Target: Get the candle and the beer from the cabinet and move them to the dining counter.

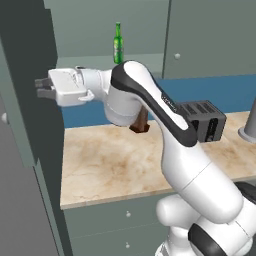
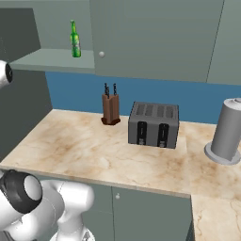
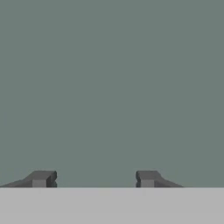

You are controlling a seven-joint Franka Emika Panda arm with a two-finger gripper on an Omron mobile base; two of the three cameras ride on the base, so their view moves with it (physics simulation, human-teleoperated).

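Beyond the jaws point(image 1: 40, 88), well off to their far side and a little above, the beer point(image 1: 118, 44) is standing upright on the floor of the cabinet point(image 1: 107, 20), whose door on that side is hanging open. The arm is reaching out level, with its wrist turned away from the bottle and its dark fingertips point(image 3: 41, 178) pressed up close to a flat grey-green panel point(image 1: 27, 80); from the hand's own camera that panel is sitting right ahead of the tips. The two tips are standing apart with nothing between them, so the jaws are parted and gripping nothing, though whether they are actually touching the panel I cannot tell from here.

Below and behind the jaws, the marble counter point(image 2: 94, 155) is carrying a brown knife block point(image 2: 110, 107), a dark toaster point(image 2: 154, 124) just beside it, and a grey cylinder point(image 2: 227, 132) further along. A blue wall strip point(image 2: 155, 92) is running behind them.
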